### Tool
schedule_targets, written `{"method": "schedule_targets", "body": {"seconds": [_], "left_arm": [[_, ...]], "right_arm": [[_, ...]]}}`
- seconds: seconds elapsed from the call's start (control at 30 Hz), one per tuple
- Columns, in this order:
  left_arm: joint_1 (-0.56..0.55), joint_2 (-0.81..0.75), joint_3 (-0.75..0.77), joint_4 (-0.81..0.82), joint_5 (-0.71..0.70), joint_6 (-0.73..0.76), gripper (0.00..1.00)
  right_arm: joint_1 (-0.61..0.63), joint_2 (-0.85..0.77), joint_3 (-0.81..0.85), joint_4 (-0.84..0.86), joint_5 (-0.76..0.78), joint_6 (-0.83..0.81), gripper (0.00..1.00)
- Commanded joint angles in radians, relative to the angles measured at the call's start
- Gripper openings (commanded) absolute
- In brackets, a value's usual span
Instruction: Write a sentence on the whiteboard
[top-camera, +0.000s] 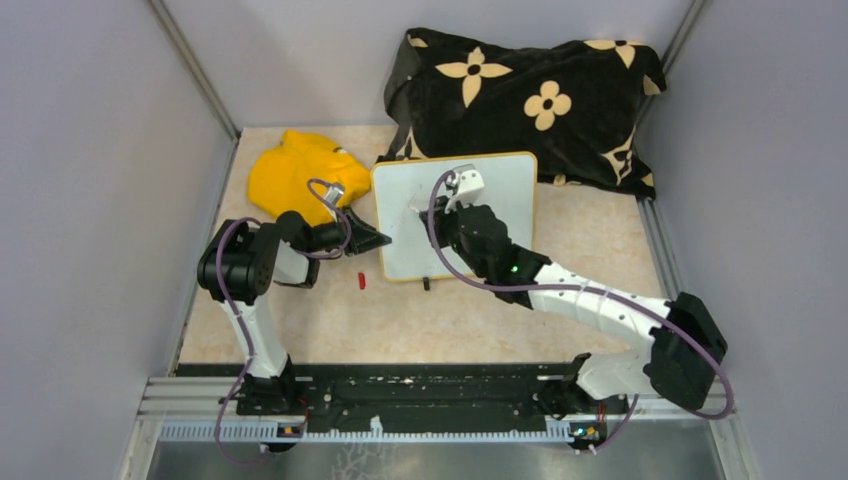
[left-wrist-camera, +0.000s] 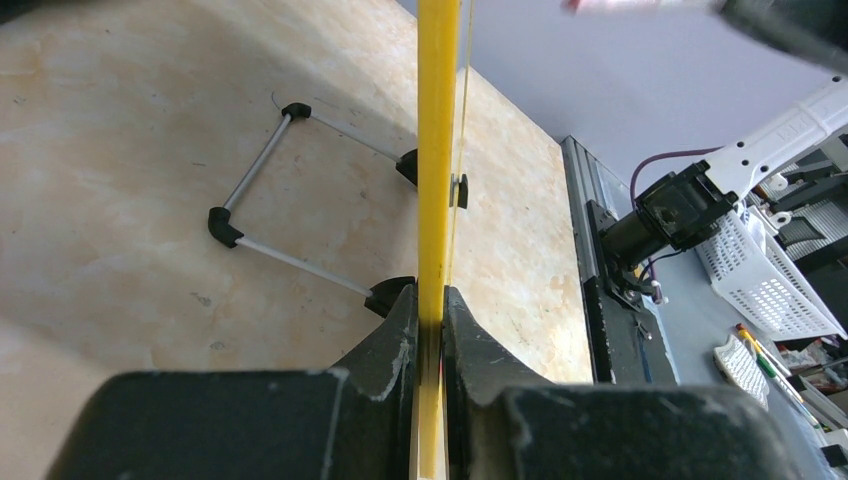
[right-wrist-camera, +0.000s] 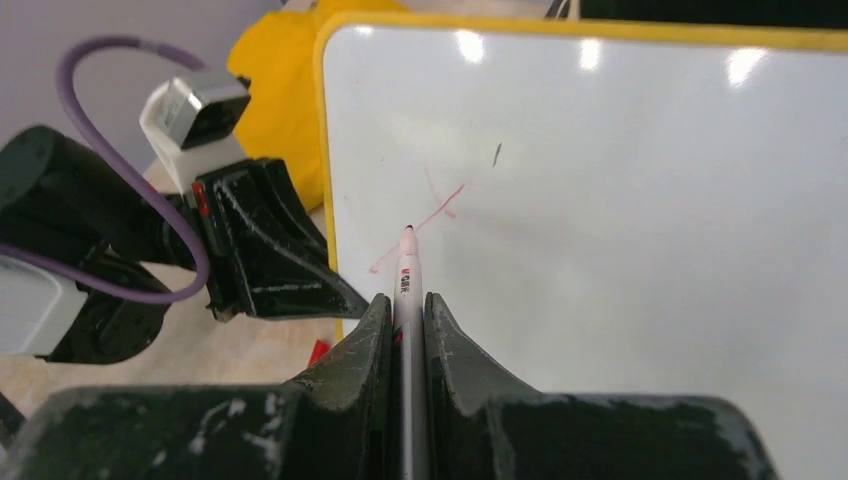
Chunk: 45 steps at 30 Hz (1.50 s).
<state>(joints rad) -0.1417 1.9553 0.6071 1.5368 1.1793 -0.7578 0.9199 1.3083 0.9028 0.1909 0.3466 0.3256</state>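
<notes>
Right gripper (right-wrist-camera: 405, 312) was clenched on the marker (right-wrist-camera: 406, 272), its axis pointed forward. The whiteboard (right-wrist-camera: 640, 230) was found just ahead of the tip, faint red strokes (right-wrist-camera: 437, 212) there. Left gripper (left-wrist-camera: 430, 305) was clamped on its rim.

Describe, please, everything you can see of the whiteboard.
The whiteboard is a glossy white rectangle with rounded corners, a thin yellow rim and small black clip feet. It sits mid-table before the patterned cushion. The left gripper pinches its left edge; the right gripper's marker tip sits at its face beside faint red strokes.
</notes>
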Motion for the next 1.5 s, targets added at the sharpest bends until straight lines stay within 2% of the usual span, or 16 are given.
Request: {"method": "schedule_targets", "body": {"seconds": [0.0,0.97,1.47], "left_arm": [[-0.004,0.006,-0.006,0.055,0.008,0.011,0.00],[-0.004,0.005,-0.005,0.050,0.010,0.013,0.00],[-0.004,0.003,-0.004,0.047,0.011,0.012,0.00]], "right_arm": [[-0.027,-0.074,-0.001,0.025,0.097,-0.044,0.00],[-0.033,0.058,0.052,0.045,0.097,-0.060,0.00],[-0.034,0.016,-0.009,-0.024,0.145,-0.062,0.00]]}}
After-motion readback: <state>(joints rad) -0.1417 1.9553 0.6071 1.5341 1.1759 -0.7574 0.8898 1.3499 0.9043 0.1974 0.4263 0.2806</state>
